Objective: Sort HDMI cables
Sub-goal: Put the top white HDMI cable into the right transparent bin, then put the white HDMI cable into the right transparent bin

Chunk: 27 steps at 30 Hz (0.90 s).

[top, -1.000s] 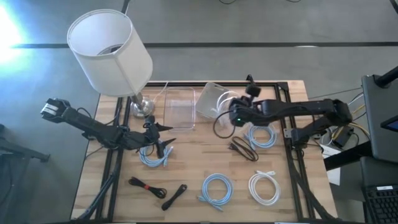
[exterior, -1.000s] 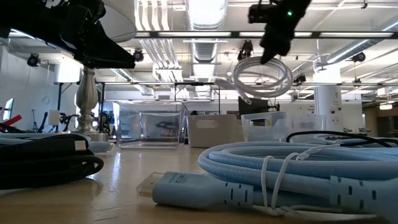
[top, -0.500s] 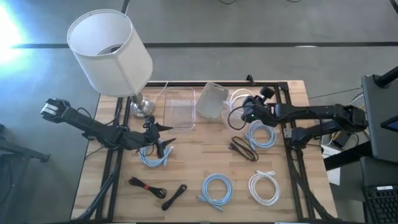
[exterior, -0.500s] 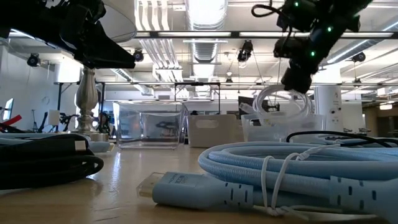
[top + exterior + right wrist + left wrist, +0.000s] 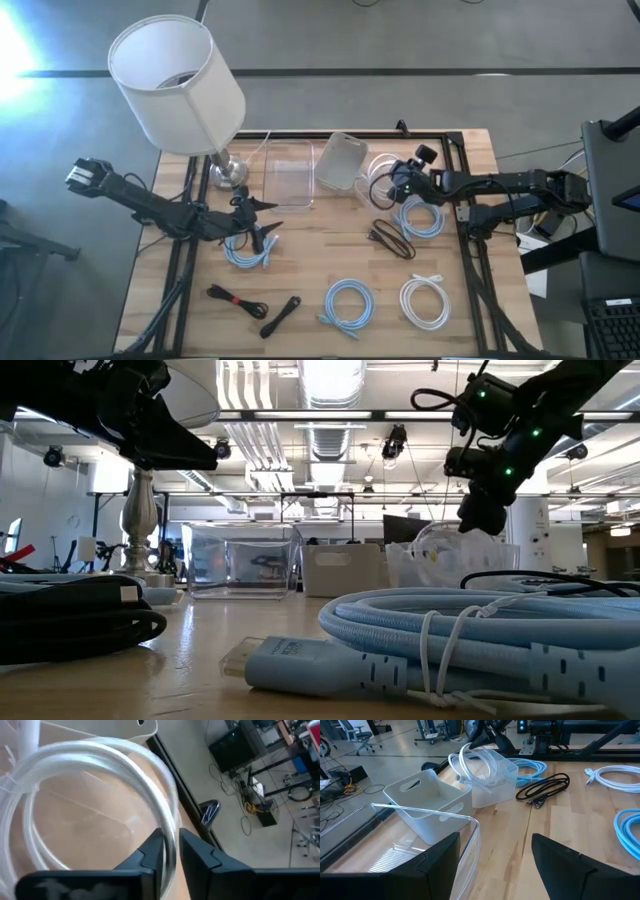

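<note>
Right gripper (image 5: 169, 851) grasps white coil (image 5: 100, 785), partly hidden inside clear tub (image 5: 380, 165).

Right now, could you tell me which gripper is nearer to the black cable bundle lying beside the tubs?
Right. The right gripper hangs just beyond the black cable bundle, over a clear tub; the left gripper waits across the table.

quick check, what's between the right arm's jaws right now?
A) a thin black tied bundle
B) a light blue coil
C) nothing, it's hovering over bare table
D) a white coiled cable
D: the right wrist view shows the white coiled cable running between the right gripper jaws, over the small clear tub at the table's back.
</note>
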Available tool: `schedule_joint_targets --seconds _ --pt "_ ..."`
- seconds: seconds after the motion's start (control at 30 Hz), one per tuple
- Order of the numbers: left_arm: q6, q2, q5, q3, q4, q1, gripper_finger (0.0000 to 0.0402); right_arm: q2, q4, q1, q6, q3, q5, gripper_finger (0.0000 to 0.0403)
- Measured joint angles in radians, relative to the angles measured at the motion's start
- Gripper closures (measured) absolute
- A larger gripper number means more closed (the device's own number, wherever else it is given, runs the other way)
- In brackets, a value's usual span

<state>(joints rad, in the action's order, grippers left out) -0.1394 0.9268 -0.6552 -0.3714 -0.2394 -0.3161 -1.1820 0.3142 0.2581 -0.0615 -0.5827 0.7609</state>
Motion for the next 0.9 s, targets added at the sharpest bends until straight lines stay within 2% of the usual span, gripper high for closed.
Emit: schedule_joint_targets --seconds 0.27,0.5,0.6,0.77,0.83,0.9 --pt "-0.002 0.000 0.000 0.000 0.000 0.000 0.0152 0.001 0.000 0.001 0.027 -0.034 -0.010 0.0288" --pt "-0.003 0.000 0.000 0.000 0.000 0.000 0.0152 0.002 0.152 -0.025 0.069 -0.175 -0.128 0.0264" --pt "-0.003 0.000 0.000 0.000 0.000 0.000 0.0152 0.002 0.229 -0.049 0.146 -0.237 -0.260 0.0259" --pt "-0.004 0.000 0.000 0.000 0.000 0.000 0.0152 0.002 0.302 -0.117 0.242 -0.299 -0.592 0.0259" --pt "-0.003 0.000 0.000 0.000 0.000 0.000 0.0152 0.002 0.339 -0.156 0.289 -0.323 -0.661 0.0262" --pt "-0.004 0.000 0.000 0.000 0.000 0.000 0.0152 0.002 0.394 -0.201 0.333 -0.342 -0.684 0.0264"
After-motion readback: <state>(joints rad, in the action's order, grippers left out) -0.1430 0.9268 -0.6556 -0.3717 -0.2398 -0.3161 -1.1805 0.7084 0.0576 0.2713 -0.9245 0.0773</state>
